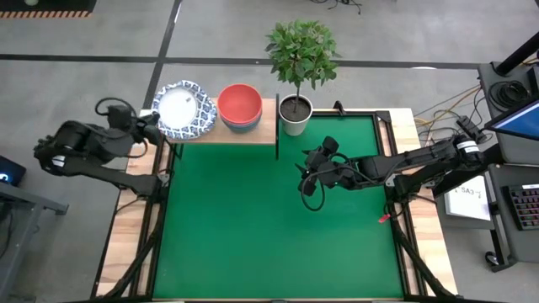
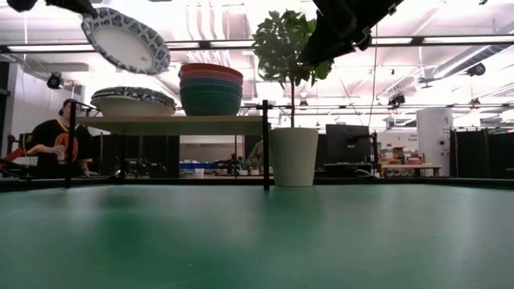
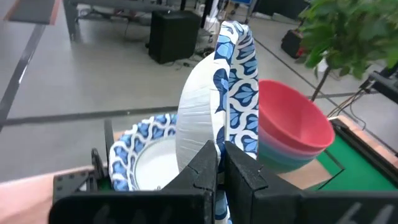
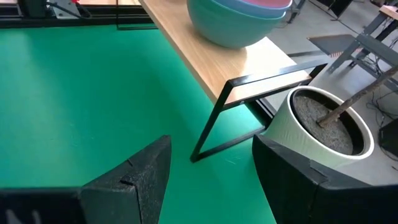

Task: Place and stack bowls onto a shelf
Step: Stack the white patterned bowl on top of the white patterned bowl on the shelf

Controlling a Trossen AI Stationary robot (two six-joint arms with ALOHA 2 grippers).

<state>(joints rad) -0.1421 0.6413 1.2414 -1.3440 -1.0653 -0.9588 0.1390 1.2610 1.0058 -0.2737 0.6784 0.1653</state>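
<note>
My left gripper (image 3: 221,154) is shut on a white bowl with a blue-patterned rim (image 1: 187,109), which hangs tilted (image 2: 124,40) above the left end of the wooden shelf (image 2: 169,124). Under it a stack of patterned bowls (image 2: 132,102) rests on the board. Beside that stack stands a stack of plain bowls, red on top (image 1: 240,104). My right gripper (image 1: 310,174) is open over the green mat, near the shelf's black frame leg (image 4: 211,127), and touches nothing. My left gripper pinches the patterned bowl by its rim (image 3: 225,134) between the two fingers, one on each face of the wall. The fingers come level from the table's left side. The bowl is lifted clear and tilted steeply, above the stack of patterned bowls (image 3: 140,155).
A white plant pot (image 1: 295,115) with a leafy plant stands just right of the shelf, close to my right gripper (image 4: 211,180). The green mat (image 1: 269,227) spreads toward the near edge. A person (image 2: 56,140) sits beyond the table on the left.
</note>
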